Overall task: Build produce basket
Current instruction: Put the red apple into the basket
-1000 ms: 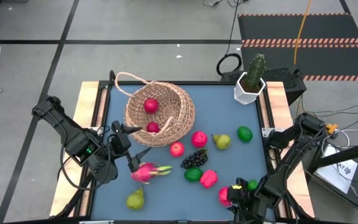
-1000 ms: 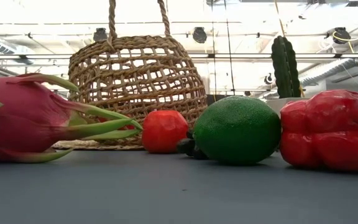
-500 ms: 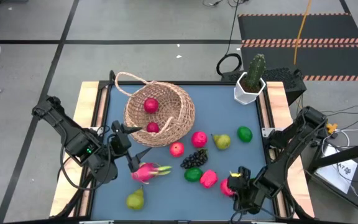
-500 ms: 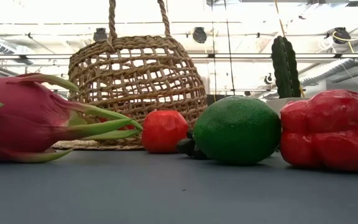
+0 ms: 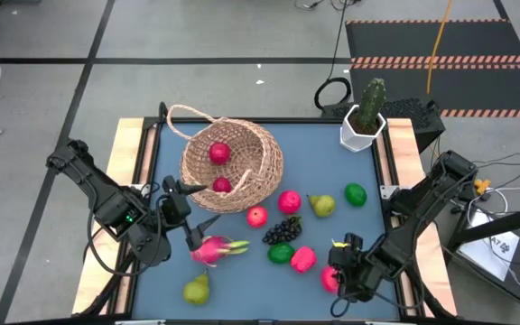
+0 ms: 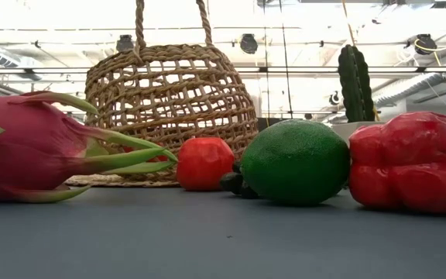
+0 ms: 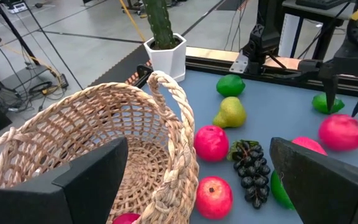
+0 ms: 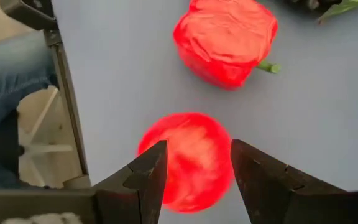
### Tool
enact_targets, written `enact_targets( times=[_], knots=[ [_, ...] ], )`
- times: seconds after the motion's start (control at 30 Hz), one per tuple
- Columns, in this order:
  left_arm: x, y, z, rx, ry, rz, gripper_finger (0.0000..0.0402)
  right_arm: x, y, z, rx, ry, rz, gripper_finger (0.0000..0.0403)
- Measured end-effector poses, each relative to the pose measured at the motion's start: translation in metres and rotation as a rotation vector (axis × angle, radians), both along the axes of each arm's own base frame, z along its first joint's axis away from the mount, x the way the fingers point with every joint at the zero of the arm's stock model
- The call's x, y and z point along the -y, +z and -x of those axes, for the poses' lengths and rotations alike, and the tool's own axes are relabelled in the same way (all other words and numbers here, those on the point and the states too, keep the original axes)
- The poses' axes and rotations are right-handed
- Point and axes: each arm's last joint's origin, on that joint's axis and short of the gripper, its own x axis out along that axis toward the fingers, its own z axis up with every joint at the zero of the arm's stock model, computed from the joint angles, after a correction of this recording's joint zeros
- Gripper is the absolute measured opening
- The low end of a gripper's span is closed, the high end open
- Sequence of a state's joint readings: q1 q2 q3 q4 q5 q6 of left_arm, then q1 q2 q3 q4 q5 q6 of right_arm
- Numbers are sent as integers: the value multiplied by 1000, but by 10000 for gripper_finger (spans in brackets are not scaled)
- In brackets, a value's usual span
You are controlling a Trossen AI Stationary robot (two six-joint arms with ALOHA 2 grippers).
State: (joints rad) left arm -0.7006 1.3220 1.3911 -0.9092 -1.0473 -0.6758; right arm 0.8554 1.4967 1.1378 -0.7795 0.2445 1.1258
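The woven basket [image 5: 231, 164] stands upright at the table's far left, with two red round fruits [image 5: 219, 153] inside. Loose produce lies on the blue table: a dragon fruit [image 5: 213, 248], two pears [image 5: 322, 206], limes [image 5: 281, 254], grapes [image 5: 283, 230], a lumpy red fruit [image 5: 302, 259] and round red and pink ones [image 5: 289, 202]. My left gripper [image 5: 201, 206] hangs open between the basket's rim and the dragon fruit, touching neither. Near the table's near right corner my right gripper [image 5: 330, 273] is part open above a red round fruit [image 8: 188, 158]. My right gripper does not hold the red round fruit between its two fingers [image 8: 143, 180]. The fingers slant down on it from above. The fruit sits below them on the table, as far as the wrist view shows.
A white pot with a cactus [image 5: 366, 116] stands at the far right corner. Wooden rails [image 5: 132, 153] edge the table's sides. A lime [image 7: 325, 102] lies close behind my right gripper. Bare table lies along the near edge between the near pear [image 5: 197, 289] and my right gripper.
My right gripper has moved away from the table's near edge and risen a little, tipping less steeply, with the red round fruit below its fingers. The rest of the produce and the basket have stayed in place.
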Motion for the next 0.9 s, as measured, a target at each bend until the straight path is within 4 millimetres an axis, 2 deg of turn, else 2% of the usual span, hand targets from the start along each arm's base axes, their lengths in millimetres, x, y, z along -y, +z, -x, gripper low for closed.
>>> enact_targets(
  times=[0.33, 0.47, 0.57, 0.7, 0.9],
  knots=[
    [0, 0, 0, 0, -1, 1, 390, -11, 4, -1, 56, 65, -74, 173],
    [0, 0, 0, -1, -1, 2, 390, -37, 15, 3, 179, 120, -252, 172],
    [0, 0, 0, -2, -2, 0, 390, -54, 20, 13, 204, 88, -390, 161],
    [0, 0, 0, -3, -3, -2, 390, -73, 6, 28, 98, -35, -476, 137],
    [0, 0, 0, -3, -3, -2, 390, -96, -17, 43, -30, -95, -533, 110]
  ],
)
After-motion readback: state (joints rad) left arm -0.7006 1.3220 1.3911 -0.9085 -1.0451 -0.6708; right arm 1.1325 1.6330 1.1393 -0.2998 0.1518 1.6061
